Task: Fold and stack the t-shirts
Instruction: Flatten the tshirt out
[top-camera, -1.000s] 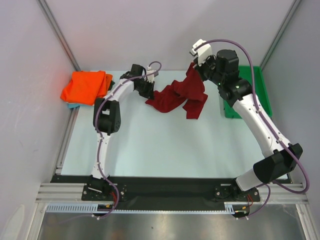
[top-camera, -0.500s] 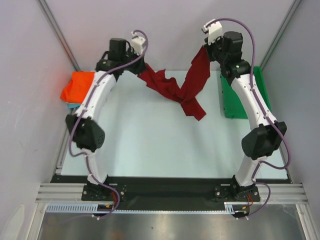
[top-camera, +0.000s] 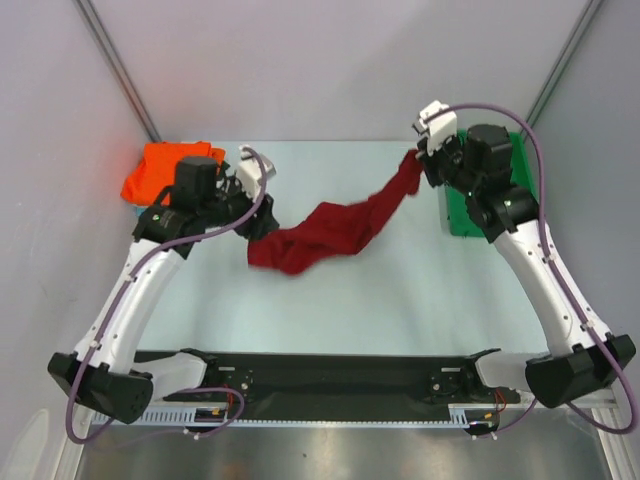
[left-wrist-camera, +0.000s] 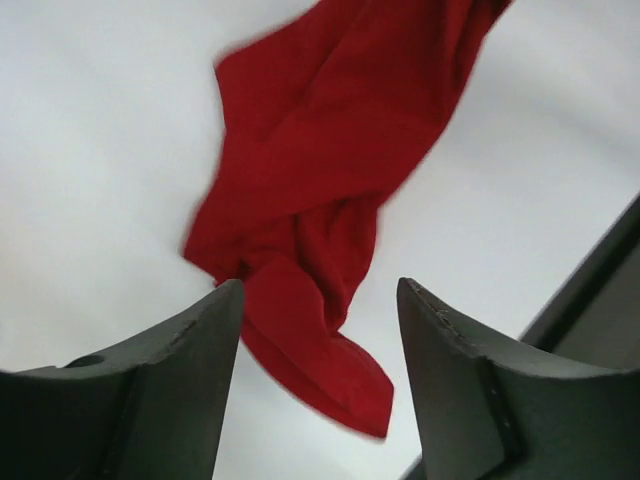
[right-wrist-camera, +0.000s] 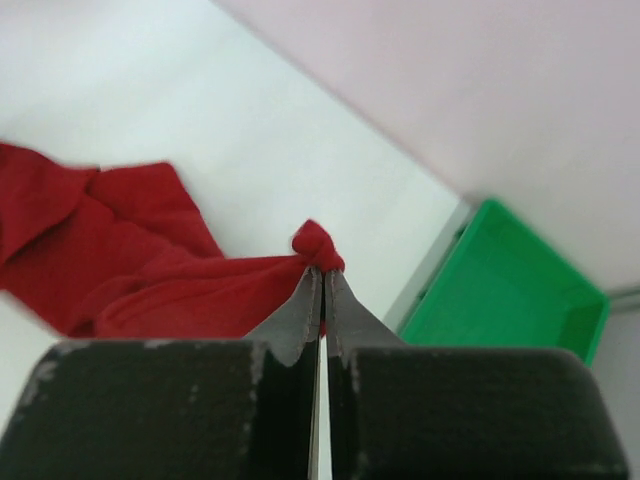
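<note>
Maroon shirt (top-camera: 325, 232) in the top view is a twisted rope of cloth, not flat. One end is lifted at the right gripper (top-camera: 418, 160); the rest sags onto the table (top-camera: 350, 300) & ends just beside the left gripper (top-camera: 260, 220). Orange shirt (top-camera: 170, 168) sits folded at the far-left corner, so that one looks done. Can't tell from here whether another lies under it. Green tray (top-camera: 455, 218) is partly behind the right arm, no part in the job.

Left wrist view: fingers (left-wrist-camera: 150, 390) spread wide, nothing btw them. The maroon cloth (left-wrist-camera: 320, 150) lies bunched on the table beyond the tips, touching neither pad. Edges blurred.

Right wrist view: right gripper (right-wrist-camera: 322, 275) has its jaws pressed together, pinching a small nub of the maroon shirt (right-wrist-camera: 150, 260) at the very tips. The tray (right-wrist-camera: 500, 290) is off to the right.

Progress, my read: approx halfway at best. One shirt is folded & parked. The maroon one isn't started: it needs spreading flat, folding, then placing on the orange. The left gripper prob. needs a hold on a corner first.
</note>
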